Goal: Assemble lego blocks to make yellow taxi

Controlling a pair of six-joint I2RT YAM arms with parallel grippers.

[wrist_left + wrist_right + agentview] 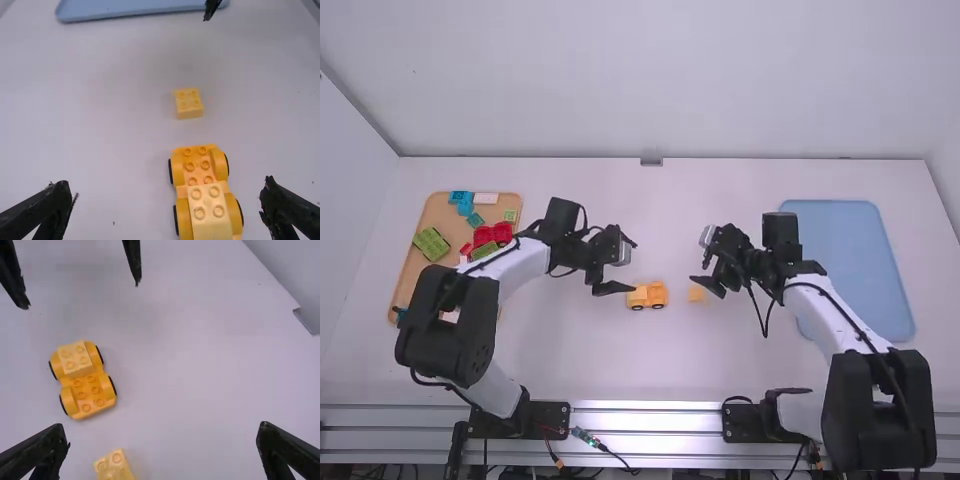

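In the high view, a yellow block lies at three o'clock from the car; left gripper and right gripper gape wide.

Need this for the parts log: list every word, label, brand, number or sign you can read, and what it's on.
No readable text.
Yellow car, loose yellow brick: no print seen.
Pale piece and red block on the wooden tray: too small to tell if marked.
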